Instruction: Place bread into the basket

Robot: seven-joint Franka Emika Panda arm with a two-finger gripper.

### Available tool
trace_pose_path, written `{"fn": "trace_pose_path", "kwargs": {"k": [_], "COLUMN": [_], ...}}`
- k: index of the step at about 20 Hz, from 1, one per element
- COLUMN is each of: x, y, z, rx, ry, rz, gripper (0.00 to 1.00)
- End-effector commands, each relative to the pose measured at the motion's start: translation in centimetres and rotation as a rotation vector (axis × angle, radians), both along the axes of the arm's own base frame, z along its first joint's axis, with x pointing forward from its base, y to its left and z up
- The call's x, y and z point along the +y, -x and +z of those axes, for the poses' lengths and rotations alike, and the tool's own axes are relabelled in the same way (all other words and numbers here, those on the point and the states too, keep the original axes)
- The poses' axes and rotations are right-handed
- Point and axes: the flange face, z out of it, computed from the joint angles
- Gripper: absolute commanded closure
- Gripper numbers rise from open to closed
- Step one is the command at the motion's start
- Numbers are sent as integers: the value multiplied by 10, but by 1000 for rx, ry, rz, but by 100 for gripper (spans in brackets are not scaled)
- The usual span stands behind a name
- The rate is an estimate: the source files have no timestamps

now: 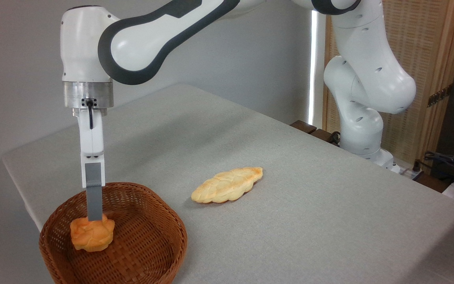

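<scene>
Basket (148, 252) at table (329, 236) edge — bread (92, 236) inside (left side), gripper (94, 219) on it; clamped or not, can't tell.

braided loaf (227, 185) (pale yellow), grey table (329, 221)

grey wall (22, 79), wooden slatted screen (436, 59), grey table (309, 221)

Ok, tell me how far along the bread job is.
Nearly done. The bun is already inside the basket, apparently on its woven floor. In hand: the gripper is at the bun's top, seen edge-on, so whether it has let go cannot be told. Left: release if needed and lift clear. The braided loaf lies on the table, outside the basket.
</scene>
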Motion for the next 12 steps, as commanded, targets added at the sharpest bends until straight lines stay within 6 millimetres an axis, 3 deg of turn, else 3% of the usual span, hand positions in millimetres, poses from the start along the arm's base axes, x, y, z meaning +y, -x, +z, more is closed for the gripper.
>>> {"fn": "trace_pose_path", "kwargs": {"k": [1,3,5,7,9,12], "x": [-11,-4,23,36,57,67], "y": [15,32,45,57,69,87], "z": [35,56,81,103,120,136], "rx": [-44,22,81,112,160,223], "ry": [98,122,167,225,271,294], "rz": [130,187,251,254,257,245], "gripper": [0,0,0,0,0,0]}}
